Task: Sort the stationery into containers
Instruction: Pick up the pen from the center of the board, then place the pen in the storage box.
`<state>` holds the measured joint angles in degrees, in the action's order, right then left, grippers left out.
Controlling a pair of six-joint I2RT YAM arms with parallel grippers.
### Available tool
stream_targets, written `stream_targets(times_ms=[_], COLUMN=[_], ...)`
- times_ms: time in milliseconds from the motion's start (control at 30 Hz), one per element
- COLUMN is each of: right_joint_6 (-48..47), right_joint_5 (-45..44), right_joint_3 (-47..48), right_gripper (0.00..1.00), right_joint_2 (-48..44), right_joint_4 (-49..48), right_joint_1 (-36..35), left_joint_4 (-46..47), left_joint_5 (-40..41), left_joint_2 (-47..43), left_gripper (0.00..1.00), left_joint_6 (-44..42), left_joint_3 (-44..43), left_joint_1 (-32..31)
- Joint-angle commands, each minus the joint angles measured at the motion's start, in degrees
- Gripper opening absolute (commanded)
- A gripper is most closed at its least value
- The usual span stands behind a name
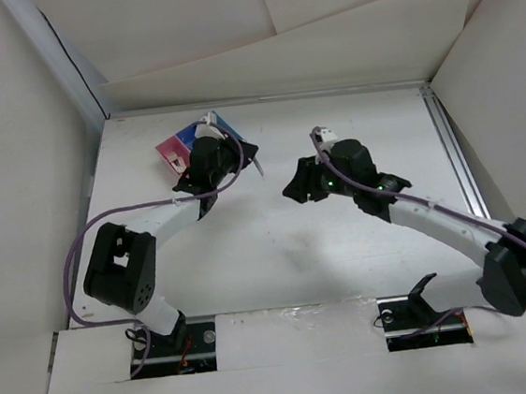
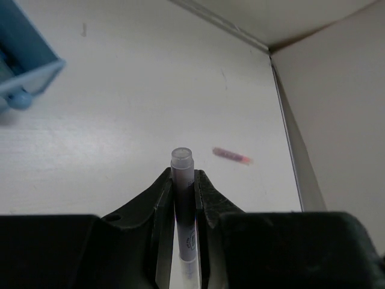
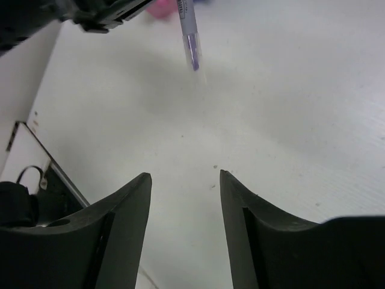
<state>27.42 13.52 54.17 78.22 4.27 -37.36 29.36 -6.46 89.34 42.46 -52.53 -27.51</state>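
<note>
Grips the pale blue-grey pen [image 2: 182, 165] in the left end effector [image 2: 183, 180], clenched tight on the barrel, with the capped end poking out past the fingertips (from the right wrist, seen slanting down with its tip clear of the tabletop [image 3: 289, 108]). Hangs just beside the containers [image 1: 191, 143] at the far left of the tabletop, the light blue bin [image 2: 27, 66] nearest. Shows the right end effector [image 3: 185, 180] released, fingers apart with only bare tabletop between them, well apart from the containers. Farther out, lying flat on the tabletop near the side wall [image 2: 337, 120]: the pink-red pen [image 2: 231, 156].
</note>
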Motion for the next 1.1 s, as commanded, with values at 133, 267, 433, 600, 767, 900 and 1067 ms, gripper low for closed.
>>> stream_targets(times_ms=[133, 267, 433, 600, 767, 900, 1067], right_joint_6=[1.41, 2.55, 3.08, 3.08, 3.61, 4.21, 5.53], right_joint_5=[-9.89, -10.71, -10.71, -11.84, -13.08, -14.56, -18.87], right_joint_3=[-6.88, -9.00, -9.52, -10.05, -10.05, -10.05, -10.05], right_gripper=[0.56, 0.56, 0.56, 0.56, 0.56, 0.56, 0.56], right_joint_2=[-10.89, -10.89, -10.36, -11.59, -11.59, -11.59, -10.98], right_joint_4=[-1.37, -1.37, -1.37, -1.37, -1.37, -1.37, -1.37], right_joint_1=[2.74, 5.72, 6.34, 6.34, 6.34, 6.87, 8.27], left_joint_4=[-2.20, -4.39, -7.83, -10.28, -12.57, -12.58, -11.87], left_joint_5=[1.10, 1.10, 4.09, 6.54, 8.21, 8.22, 8.22], left_joint_2=[7.50, 15.05, 20.60, 24.82, 27.47, 27.99, 26.42], left_gripper=[0.06, 0.06, 0.06, 0.08, 0.14, 0.31, 0.53], left_joint_6=[1.40, 2.10, -0.17, -0.18, -0.80, -1.85, -2.90], left_joint_3=[-10.30, -17.15, -26.54, -32.27, -36.41, -36.41, -34.66], left_joint_1=[10.09, 14.14, 15.20, 15.20, 15.20, 15.20, 15.20])
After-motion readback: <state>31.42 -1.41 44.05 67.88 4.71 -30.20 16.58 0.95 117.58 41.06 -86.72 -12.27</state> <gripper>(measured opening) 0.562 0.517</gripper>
